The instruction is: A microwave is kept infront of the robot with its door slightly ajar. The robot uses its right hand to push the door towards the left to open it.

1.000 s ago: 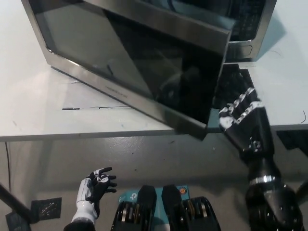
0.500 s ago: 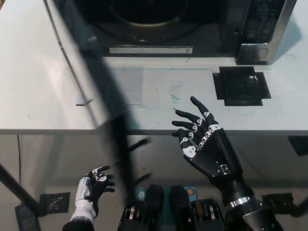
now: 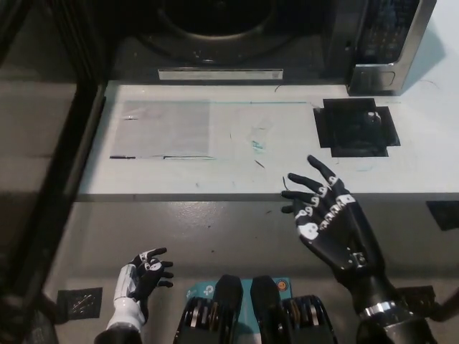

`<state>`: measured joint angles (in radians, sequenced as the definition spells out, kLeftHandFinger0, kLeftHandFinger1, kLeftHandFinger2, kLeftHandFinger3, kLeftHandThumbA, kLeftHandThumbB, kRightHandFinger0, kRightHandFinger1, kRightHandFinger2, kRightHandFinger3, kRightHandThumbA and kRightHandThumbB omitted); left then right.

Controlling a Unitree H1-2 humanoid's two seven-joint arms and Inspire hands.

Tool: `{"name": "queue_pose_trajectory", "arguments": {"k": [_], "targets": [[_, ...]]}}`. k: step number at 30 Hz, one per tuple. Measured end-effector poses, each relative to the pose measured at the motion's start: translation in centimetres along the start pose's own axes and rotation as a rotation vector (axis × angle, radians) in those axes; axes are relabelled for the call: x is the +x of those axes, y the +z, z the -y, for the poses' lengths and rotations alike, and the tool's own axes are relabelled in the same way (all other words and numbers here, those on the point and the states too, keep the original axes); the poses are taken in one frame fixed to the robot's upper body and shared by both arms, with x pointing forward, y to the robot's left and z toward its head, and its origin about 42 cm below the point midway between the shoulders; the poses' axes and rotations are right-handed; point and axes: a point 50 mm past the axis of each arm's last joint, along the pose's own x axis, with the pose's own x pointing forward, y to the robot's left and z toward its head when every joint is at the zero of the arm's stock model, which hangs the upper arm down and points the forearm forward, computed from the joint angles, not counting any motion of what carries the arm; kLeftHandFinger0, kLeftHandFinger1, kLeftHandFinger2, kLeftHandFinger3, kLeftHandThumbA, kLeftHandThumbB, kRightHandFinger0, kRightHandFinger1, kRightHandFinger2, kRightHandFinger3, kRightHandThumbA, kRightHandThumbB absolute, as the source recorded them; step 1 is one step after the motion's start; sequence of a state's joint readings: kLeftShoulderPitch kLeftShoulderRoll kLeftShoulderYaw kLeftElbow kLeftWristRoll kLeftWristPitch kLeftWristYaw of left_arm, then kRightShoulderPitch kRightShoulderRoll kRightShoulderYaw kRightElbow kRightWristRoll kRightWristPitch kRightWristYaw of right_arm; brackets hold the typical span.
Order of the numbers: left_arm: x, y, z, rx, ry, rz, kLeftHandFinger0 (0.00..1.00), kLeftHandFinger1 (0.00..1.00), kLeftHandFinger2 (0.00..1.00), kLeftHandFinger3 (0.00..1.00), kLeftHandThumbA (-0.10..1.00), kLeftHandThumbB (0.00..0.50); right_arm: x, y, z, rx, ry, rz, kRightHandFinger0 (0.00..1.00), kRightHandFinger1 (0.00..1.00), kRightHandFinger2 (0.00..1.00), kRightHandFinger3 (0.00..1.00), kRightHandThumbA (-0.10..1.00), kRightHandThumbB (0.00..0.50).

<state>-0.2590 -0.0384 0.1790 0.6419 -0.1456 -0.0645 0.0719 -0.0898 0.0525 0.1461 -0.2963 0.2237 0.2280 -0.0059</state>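
Head view, steeply down: the stainless-steel microwave with a dark cavity (image 3: 237, 43) sits at the far edge of the pale grey bench (image 3: 215, 165), filling the top of the picture. Its dark glass door with a metal frame (image 3: 43, 165) stands swung wide to the robot's left, running down the left side of the picture past the bench's front edge and covering that end of the bench. Inside the open cavity the round turntable (image 3: 215, 14) shows as a dark disc, with a light label strip (image 3: 220, 74) along the lower front lip. The microwave's keypad panel (image 3: 384, 32) is on the right of the cavity, its buttons too dim to read.

On the bench just in front of the keypad panel lies a flat black square patch (image 3: 356, 127), and a paler rectangular area with a thin dark line under it (image 3: 165, 129) lies in front of the cavity.

The black right robot hand (image 3: 326, 215) hovers over the bench's front edge, fingers spread apart and grasping nothing, apart from the door and the microwave. The white left robot hand (image 3: 143, 276) rests low at the lower left above the grey floor (image 3: 215, 229), fingers loosely apart and empty.
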Motion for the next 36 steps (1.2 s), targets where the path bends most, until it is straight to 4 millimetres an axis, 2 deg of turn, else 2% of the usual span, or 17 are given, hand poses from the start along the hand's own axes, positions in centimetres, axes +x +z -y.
{"name": "queue_pose_trajectory", "arguments": {"k": [3,6,11,13,16,19,23,25,27,30,31,36], "targets": [[0.0,0.0,0.0,0.000,0.000,-0.002,0.36,0.35,0.39,0.52,0.03,0.055,-0.7,-0.3,1.1,-0.006,-0.027,-0.015,0.52,0.64,0.75,0.91,0.39,0.147],[0.1,0.0,0.1,0.000,-0.001,-0.001,0.34,0.34,0.37,0.51,0.04,0.054,-1.6,-0.7,2.3,-0.019,-0.053,-0.034,0.58,0.69,0.79,0.91,0.39,0.144],[0.4,0.5,0.3,-0.002,-0.006,0.008,0.32,0.33,0.38,0.51,0.02,0.050,-4.3,-2.1,4.9,-0.046,-0.117,-0.105,0.54,0.69,0.79,0.92,0.36,0.144],[0.6,0.8,0.5,-0.003,-0.009,0.014,0.32,0.33,0.37,0.52,0.01,0.044,-5.6,-2.9,5.8,-0.040,-0.154,-0.132,0.51,0.68,0.77,0.88,0.32,0.172],[0.7,1.0,0.7,-0.006,-0.012,0.018,0.30,0.31,0.35,0.50,0.00,0.052,-7.8,-4.3,7.1,-0.023,-0.230,-0.178,0.51,0.69,0.78,0.88,0.35,0.221],[0.7,0.9,0.6,-0.006,-0.011,0.016,0.31,0.32,0.36,0.50,0.03,0.056,-9.4,-5.4,8.6,-0.016,-0.323,-0.201,0.53,0.72,0.80,0.87,0.37,0.220],[0.8,0.9,0.6,-0.004,-0.012,0.015,0.31,0.33,0.37,0.53,0.04,0.041,-10.0,-7.1,11.4,-0.037,-0.450,-0.218,0.51,0.65,0.71,0.83,0.34,0.228],[0.8,0.8,0.6,-0.004,-0.011,0.014,0.33,0.34,0.39,0.54,0.02,0.039,-10.0,-7.7,12.4,-0.041,-0.504,-0.221,0.45,0.60,0.71,0.84,0.29,0.202],[0.8,0.8,0.6,-0.005,-0.011,0.015,0.33,0.34,0.40,0.54,0.02,0.040,-9.8,-8.4,13.3,-0.035,-0.553,-0.223,0.46,0.61,0.70,0.83,0.29,0.214],[0.8,0.9,0.7,-0.005,-0.012,0.015,0.32,0.34,0.39,0.54,0.04,0.047,-9.2,-9.3,13.9,-0.028,-0.598,-0.226,0.47,0.62,0.69,0.79,0.30,0.222],[0.8,0.9,0.7,-0.006,-0.012,0.015,0.32,0.33,0.39,0.54,0.04,0.043,-9.0,-9.5,14.0,-0.027,-0.607,-0.222,0.48,0.59,0.66,0.78,0.29,0.229],[0.8,0.9,0.6,-0.007,-0.011,0.016,0.33,0.34,0.38,0.55,0.03,0.058,-8.4,-10.2,13.9,-0.009,-0.650,-0.206,0.46,0.54,0.64,0.80,0.30,0.211]]}}
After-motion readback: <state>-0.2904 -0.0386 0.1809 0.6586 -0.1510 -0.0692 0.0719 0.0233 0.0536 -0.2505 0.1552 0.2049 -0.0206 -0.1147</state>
